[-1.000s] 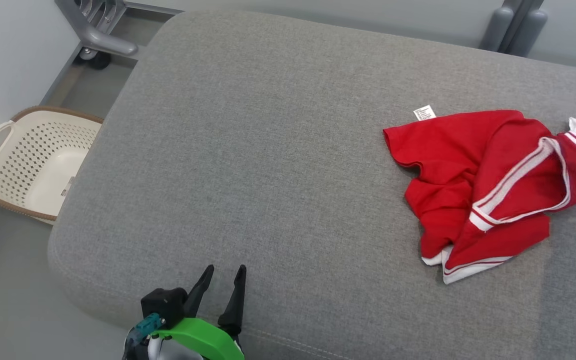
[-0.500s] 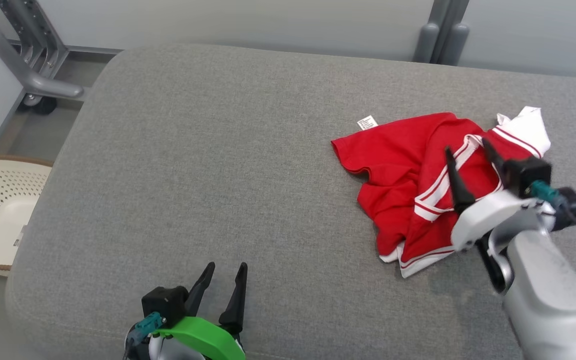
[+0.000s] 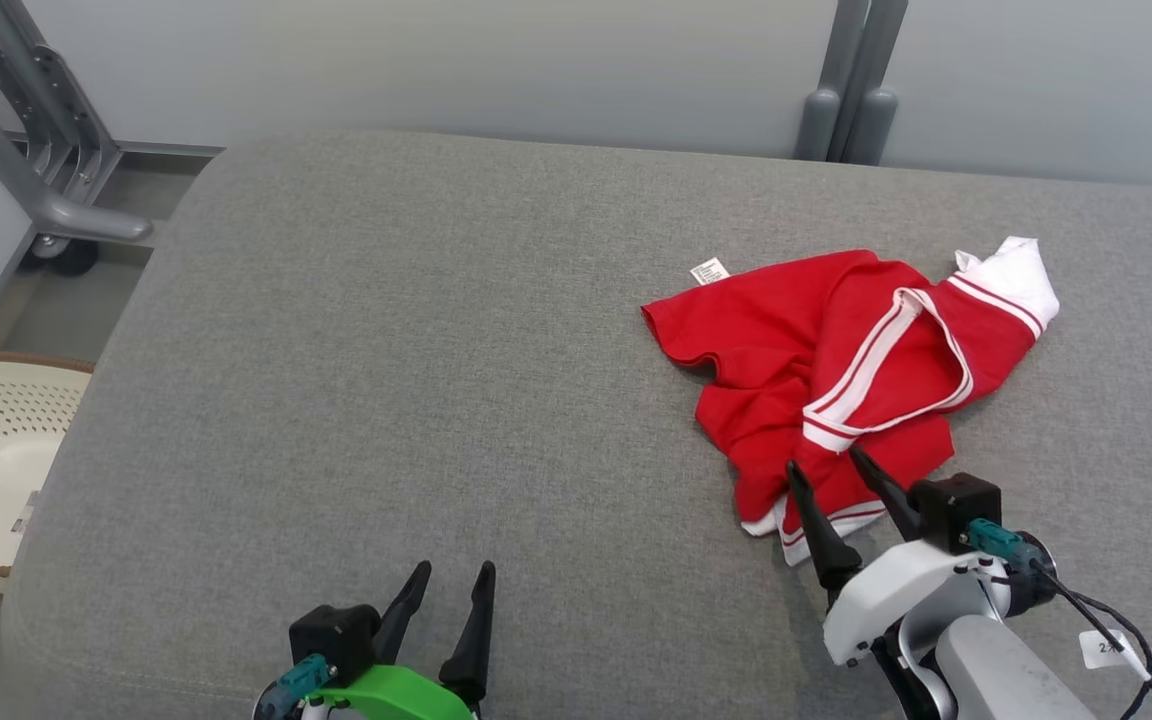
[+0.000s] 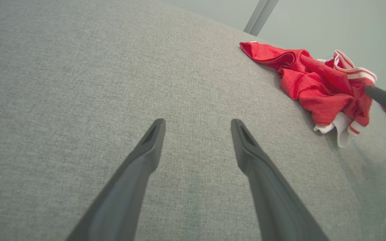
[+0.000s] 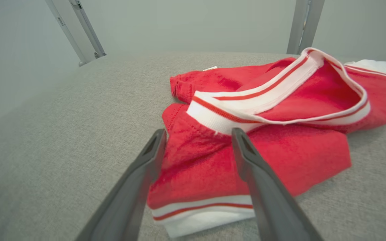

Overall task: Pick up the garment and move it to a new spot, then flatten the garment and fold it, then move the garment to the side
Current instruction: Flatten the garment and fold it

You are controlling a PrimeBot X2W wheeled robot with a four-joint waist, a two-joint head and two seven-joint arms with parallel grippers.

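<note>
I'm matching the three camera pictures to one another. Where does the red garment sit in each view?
Head view: the red garment lies right of centre.
Left wrist view: the red garment is at the upper right.
Right wrist view: the red garment spreads from the centre to the right edge.
Shared landmark: its white striped hem, at the garment's near corner.

The head camera looked down from the near side over the whole cushion (image 3: 436, 350). Both wrist cameras sat low above it, facing far; the right one was close to the garment (image 5: 246, 160), which all three views shared
</note>
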